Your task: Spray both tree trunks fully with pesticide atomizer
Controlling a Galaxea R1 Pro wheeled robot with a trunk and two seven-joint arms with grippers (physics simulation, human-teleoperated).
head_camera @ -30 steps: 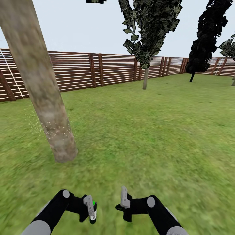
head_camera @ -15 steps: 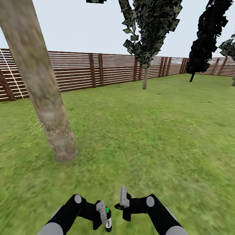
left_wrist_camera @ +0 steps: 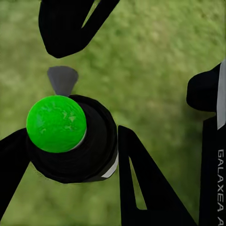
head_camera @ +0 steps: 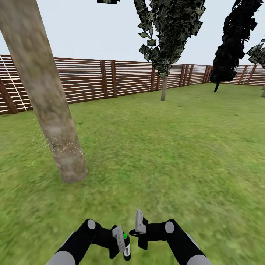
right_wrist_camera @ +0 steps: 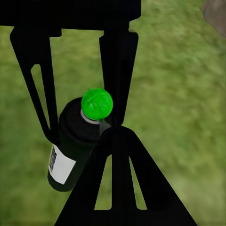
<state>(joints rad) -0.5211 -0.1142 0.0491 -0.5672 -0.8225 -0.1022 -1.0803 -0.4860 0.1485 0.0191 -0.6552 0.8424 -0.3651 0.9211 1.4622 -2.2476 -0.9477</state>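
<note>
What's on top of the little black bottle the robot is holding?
A round bright green cap sits on top of the pesticide atomizer. A small grey nozzle pokes out beside it. The left end effector covers the bottle's sides.

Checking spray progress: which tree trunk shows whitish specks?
The thick near trunk at the head view's left, dusted with pesticide specks low down; the thin far trunk by the fence shows none.

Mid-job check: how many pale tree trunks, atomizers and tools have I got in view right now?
pale tree trunks: 2
atomizer: 1
tools, left tool and right tool: 2
Total: 5
</note>
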